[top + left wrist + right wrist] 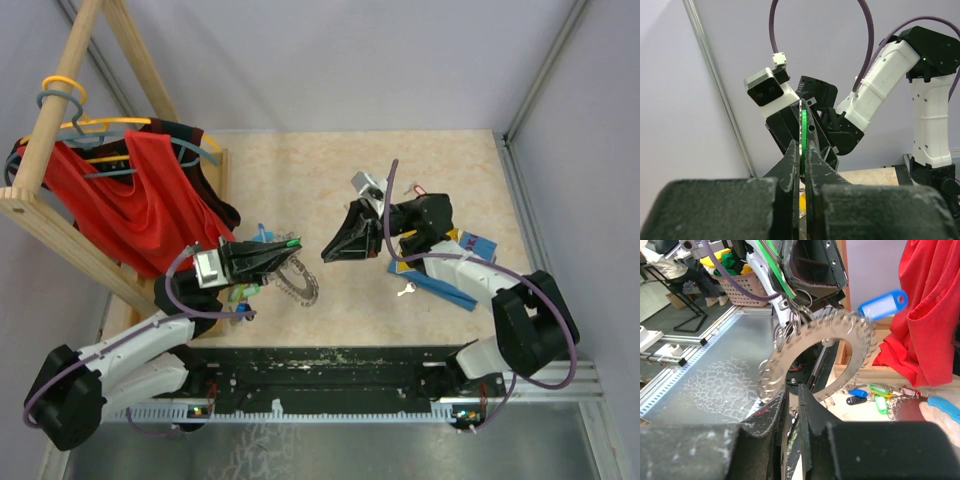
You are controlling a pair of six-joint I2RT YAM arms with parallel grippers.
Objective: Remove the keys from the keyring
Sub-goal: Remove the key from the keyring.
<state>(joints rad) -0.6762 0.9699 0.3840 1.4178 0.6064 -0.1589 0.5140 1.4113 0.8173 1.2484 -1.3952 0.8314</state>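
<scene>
While the left tool [290,247] is pressing its fingers together on the green-tagged key [803,127], the key's tag is showing edge-on between the tips in the left wrist view. The keyring [857,352] is hanging in the air just under those tips, off the surface [400,170]. A cluster of small silver loops is bunching at the ring's upper rim, right beneath the left tool. A blue-tagged key [882,305] is sticking out from the ring's rim, up and to the right of the right tool's tips as its own camera sees it.

The right tool [792,392] is facing the left one, its tips pointing at the ring's lower edge. Its fingers are standing slightly apart, with a narrow gap and nothing between them. Whether they are touching the ring I cannot tell.

Loose keys [875,396] with blue, green and red tags are lying on the surface beyond the ring, below the left tool. To that tool's outer side, a red garment [930,315] is hanging on a wooden rack [60,120].
</scene>
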